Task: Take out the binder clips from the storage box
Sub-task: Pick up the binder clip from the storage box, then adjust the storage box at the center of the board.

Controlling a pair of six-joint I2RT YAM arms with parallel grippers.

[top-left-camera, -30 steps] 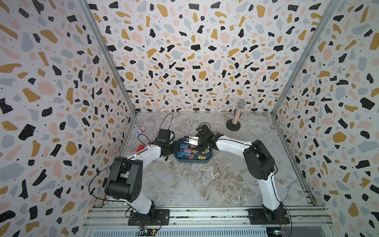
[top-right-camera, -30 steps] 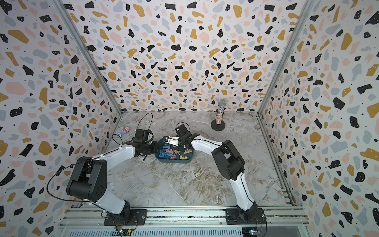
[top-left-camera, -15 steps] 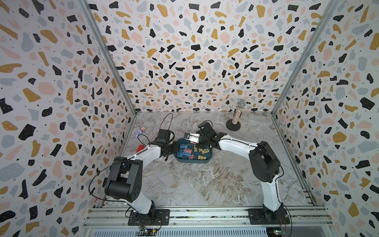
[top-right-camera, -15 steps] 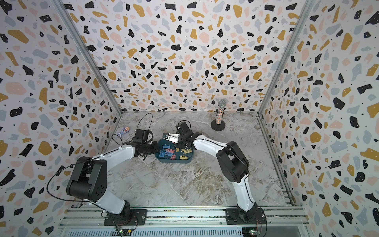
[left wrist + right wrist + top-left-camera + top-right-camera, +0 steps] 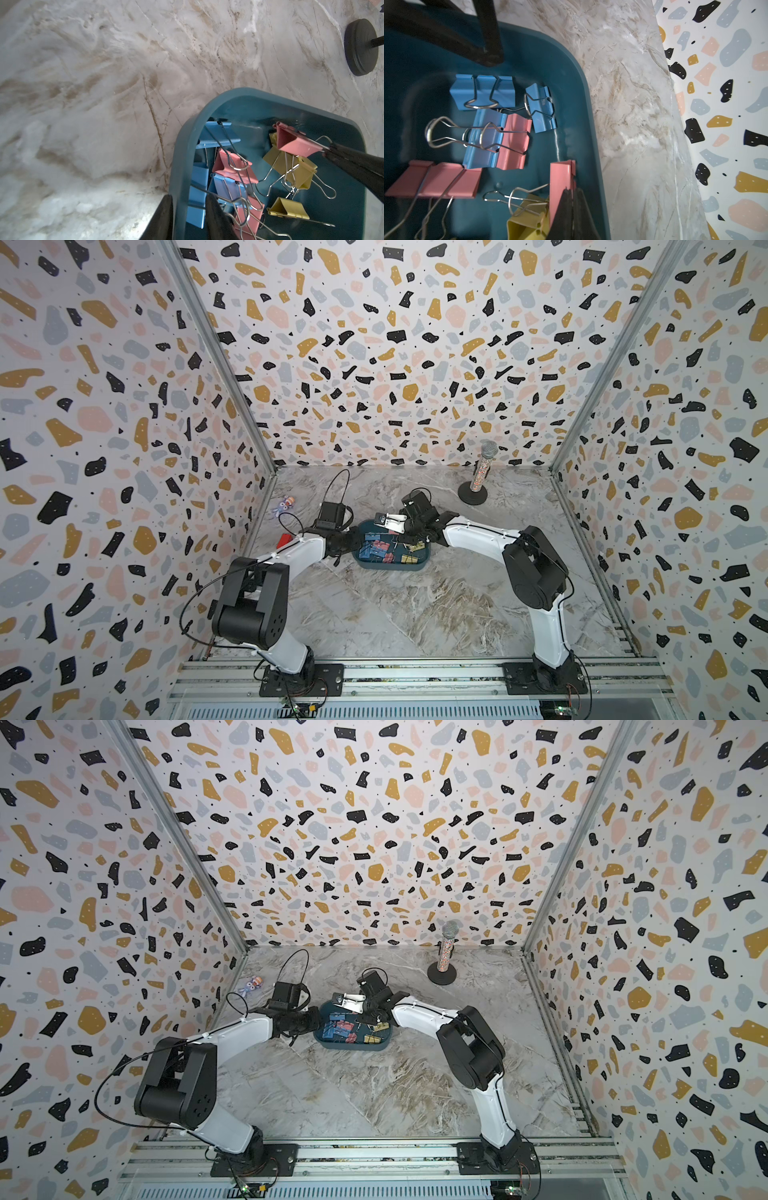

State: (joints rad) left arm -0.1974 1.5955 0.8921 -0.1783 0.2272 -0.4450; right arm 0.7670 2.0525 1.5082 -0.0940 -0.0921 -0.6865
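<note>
Right arm's elbow has swung outward; right gripper point(image 5: 571, 193) is clamped on a pink clip point(image 5: 560, 178), handles hidden. Left gripper point(image 5: 188, 199) straddles the box point(image 5: 239, 92) wall, fingers cropped.

binder clips point(image 5: 376, 547) in storage box point(image 5: 388, 566), microphone point(image 5: 482, 472) behind it — toy point(image 5: 284, 505) far left
</note>
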